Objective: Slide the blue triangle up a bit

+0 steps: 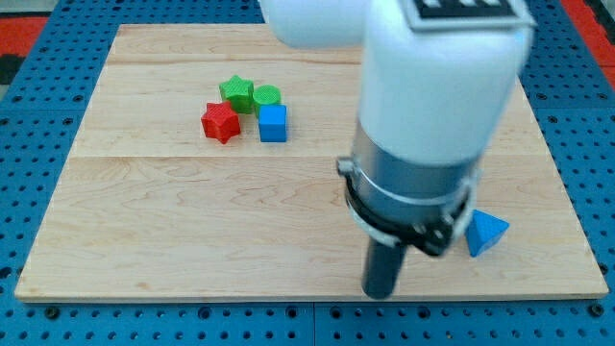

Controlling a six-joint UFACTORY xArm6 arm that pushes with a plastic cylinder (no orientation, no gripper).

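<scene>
Blue triangle position: you find the blue triangle [486, 234] near the 4 o'clock corner of the table [173, 240], close to the right edge and well apart from every other block.

Tip position: my tip [381, 292] sits low on the table near its bottom edge, at about 6 o'clock of the arm's bulky body.

Key relation: from my tip, the blue triangle lies at roughly 2 o'clock, near but not touching. The tip is lower than the block and off to its left side.

What the push needs: in my judgement, you must bring the tip round to the triangle's 6 o'clock side before driving toward 12 o'clock; pushing from here would shove it rightward toward the table edge.

Jaws: there are none on this rig, only the rod, so no open-or-closed state applies.

Hidden part: none of the triangle to speak of; the arm's housing stops by its left side, so you can tell its outline and facing.

Other blocks: the red star [220, 122], green star [236, 94], green cylinder [266, 96] and blue cube [273, 123] cluster at about 11 o'clock, clear of the path.
</scene>
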